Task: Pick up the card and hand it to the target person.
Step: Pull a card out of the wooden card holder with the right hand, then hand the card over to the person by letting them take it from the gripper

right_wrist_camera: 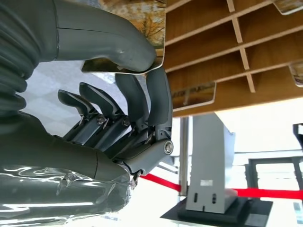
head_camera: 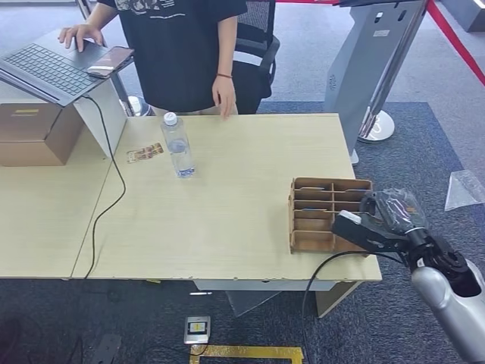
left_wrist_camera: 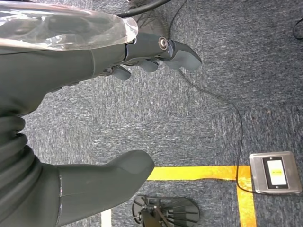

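Card [right_wrist_camera: 150, 21] is sitting pinched between the right hand [right_wrist_camera: 118, 90] thumb and fingers [right_wrist_camera: 157, 94], right at the wooden rack [head_camera: 329, 216] near the surface's edge. Left hand [left_wrist_camera: 107, 94] is hanging over the carpet, fingers loose and holding nothing. Person [head_camera: 183, 45] is waiting across the surface; I'd be putting the card into a slot of the rack, then opening the pinch

Card [right_wrist_camera: 152, 21] with an autumn-toned printed picture, pinched between thumb and fingers of the right hand [right_wrist_camera: 118, 94] at top centre of the right wrist view, just beside the wooden slotted rack [head_camera: 329, 214] at right centre of the head view.
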Controlling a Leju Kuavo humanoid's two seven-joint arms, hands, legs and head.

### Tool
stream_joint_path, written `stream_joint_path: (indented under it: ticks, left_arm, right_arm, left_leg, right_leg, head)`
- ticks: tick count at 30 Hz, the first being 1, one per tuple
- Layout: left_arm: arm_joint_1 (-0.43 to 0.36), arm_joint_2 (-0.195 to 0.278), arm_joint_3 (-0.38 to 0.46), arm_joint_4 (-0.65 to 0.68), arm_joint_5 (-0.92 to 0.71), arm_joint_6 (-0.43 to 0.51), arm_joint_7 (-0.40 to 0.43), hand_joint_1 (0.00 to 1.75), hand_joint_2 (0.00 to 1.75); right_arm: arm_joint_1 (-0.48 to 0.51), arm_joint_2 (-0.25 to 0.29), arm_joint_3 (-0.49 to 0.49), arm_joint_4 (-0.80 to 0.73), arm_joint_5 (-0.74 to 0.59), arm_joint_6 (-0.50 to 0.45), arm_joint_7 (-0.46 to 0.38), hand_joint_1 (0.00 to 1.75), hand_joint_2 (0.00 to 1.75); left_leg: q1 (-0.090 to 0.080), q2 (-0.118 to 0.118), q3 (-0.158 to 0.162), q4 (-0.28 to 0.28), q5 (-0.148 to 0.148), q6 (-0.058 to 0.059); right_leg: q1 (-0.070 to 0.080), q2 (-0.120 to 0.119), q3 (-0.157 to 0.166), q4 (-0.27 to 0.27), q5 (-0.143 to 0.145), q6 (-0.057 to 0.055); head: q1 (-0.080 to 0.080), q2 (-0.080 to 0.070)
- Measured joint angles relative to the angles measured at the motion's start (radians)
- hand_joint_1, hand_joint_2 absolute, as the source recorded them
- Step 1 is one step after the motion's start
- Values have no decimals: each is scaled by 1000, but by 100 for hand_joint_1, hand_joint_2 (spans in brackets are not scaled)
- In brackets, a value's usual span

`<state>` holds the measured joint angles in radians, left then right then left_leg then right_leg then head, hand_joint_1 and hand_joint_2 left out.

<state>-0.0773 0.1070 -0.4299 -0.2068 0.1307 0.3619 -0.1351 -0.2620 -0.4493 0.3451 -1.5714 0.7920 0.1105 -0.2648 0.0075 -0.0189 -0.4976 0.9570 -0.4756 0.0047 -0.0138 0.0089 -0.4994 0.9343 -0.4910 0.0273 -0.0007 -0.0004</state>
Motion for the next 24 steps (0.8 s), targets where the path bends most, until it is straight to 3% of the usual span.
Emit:
stream_joint_path:
  ticks: [10, 17, 21, 24]
  left_arm:
    - [0, 4, 0, 0, 6, 0, -4, 0, 175]
    - [0, 5, 0, 0, 9, 0, -4, 0, 175]
    - [0, 8, 0, 0, 18, 0, -3, 0, 175]
    - [0, 8, 0, 0, 18, 2, -4, 0, 175]
  right_arm:
    - [-168, -123, 29, -102, -128, 167, 54, 175, 175]
    - [-208, -160, 46, -133, -134, 178, 62, 175, 175]
    - [-322, -224, 71, -149, -173, 167, 86, 175, 175]
    - [-348, -237, 80, -148, -172, 117, 86, 175, 175]
  left_leg:
    - [-1, 0, 0, 0, 0, 0]
    - [-1, 0, -1, 0, 0, 0]
    - [-1, 0, -1, 0, 0, 0]
    - [-1, 0, -1, 0, 0, 0]
  right_leg:
    - [-1, 0, 0, 0, 0, 0]
    - [-2, 0, 0, 0, 0, 0]
    - [-1, 0, 0, 0, 0, 0]
    - [-1, 0, 0, 0, 0, 0]
  head:
    - [0, 0]
    - [0, 0]
    - [0, 0]
    - [0, 0]
